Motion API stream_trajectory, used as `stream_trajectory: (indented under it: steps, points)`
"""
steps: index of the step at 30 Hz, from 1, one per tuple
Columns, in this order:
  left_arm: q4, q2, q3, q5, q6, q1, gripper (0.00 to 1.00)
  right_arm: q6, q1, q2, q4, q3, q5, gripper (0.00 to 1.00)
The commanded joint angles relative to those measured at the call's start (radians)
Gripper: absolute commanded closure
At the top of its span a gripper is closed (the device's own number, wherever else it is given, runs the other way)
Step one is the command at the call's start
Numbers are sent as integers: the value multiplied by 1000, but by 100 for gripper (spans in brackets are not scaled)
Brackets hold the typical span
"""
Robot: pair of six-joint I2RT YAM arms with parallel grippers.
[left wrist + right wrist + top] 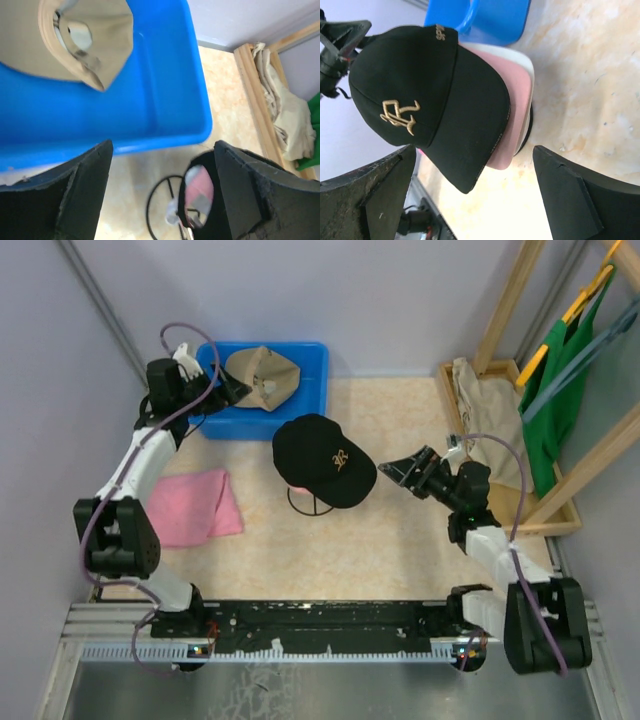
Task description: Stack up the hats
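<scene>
The black cap with a gold logo sits on top of a stack on a black wire stand mid-table. In the right wrist view the black cap lies over the pink cap and the white cap. The tan cap lies in the blue bin; it also shows in the left wrist view. My left gripper is open at the bin's left side, beside the tan cap. My right gripper is open and empty, just right of the stack's brims.
A flat pink cloth lies at the left. A wooden rack with a beige garment and green clothes stands at the right. Purple walls close in the back and the left.
</scene>
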Motion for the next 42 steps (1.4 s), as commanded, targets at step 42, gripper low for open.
stream_trajectory:
  steps: [42]
  points:
    - [300, 1118, 1064, -243, 107, -78, 1, -223, -27, -437, -684, 166, 306, 1]
